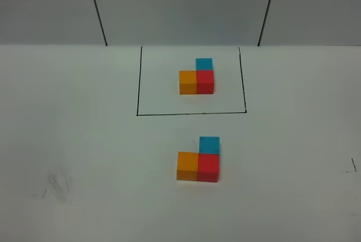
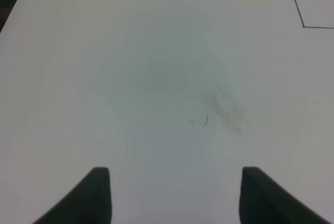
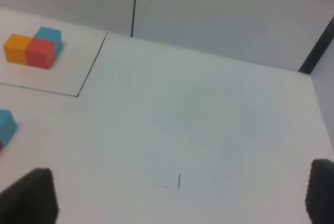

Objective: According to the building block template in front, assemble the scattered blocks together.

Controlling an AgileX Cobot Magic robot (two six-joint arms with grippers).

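We see the scattered blocks (image 1: 198, 162) joined in an L on the white surface (image 1: 84, 140), just in front of the framed building block template (image 1: 197, 77), while our left end effector (image 2: 175, 195) hovers mostly closed and right end effector (image 3: 180, 195) hovers wide open, holding nothing.

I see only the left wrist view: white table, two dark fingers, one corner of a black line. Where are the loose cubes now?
Observer: The three loose cubes stand in front of the framed trio, nearer the camera, outside the black outline.
Operator: Are they joined?
Observer: Yes, orange touches red, and blue sits behind red, the same L as the framed trio.
Operator: Does the right arm hold anything?
Observer: No. In the right wrist view the right fingers stand wide apart over bare table.
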